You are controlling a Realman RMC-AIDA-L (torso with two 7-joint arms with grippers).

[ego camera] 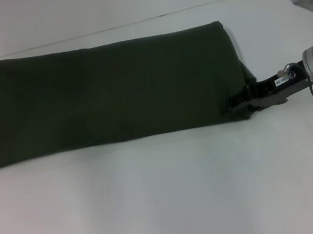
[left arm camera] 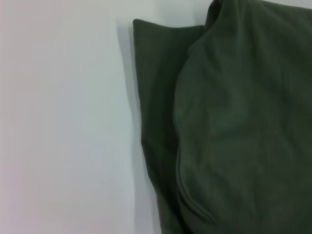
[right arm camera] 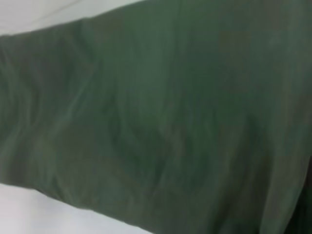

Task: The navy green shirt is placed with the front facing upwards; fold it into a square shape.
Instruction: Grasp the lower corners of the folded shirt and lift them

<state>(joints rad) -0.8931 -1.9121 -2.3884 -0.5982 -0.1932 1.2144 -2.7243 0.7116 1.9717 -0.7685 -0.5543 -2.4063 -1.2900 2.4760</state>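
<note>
Bare white surface (ego camera: pixel 170 199) fills the near part of the head view. Beyond it lies the navy green shirt (ego camera: pixel 110 91), a dark olive-green cotton garment already folded into 1 long band running left to right across the middle of the surface; no lettering shows on its upper face. At its left end, a lower layer of cloth juts out past the upper fold, as the left wrist view also shows (left arm camera: pixel 156 97).

Right tool (ego camera: pixel 239 102): a black assembly on a silver arm reaching in from the right edge, its tip touching the near right corner of the band. Whether its fingers are apart or clamped on cloth cannot be told. The arm reaches low and slants down to the surface, its wrist pointing left. Left tool: not visible in the head view; its camera looks down on the shirt's left end, so it hangs above that end.

Handling, as judged: soft, light, limp cloth that will sag and drag; layers may slip apart. Best held at the end corners, pinching all layers together.
</note>
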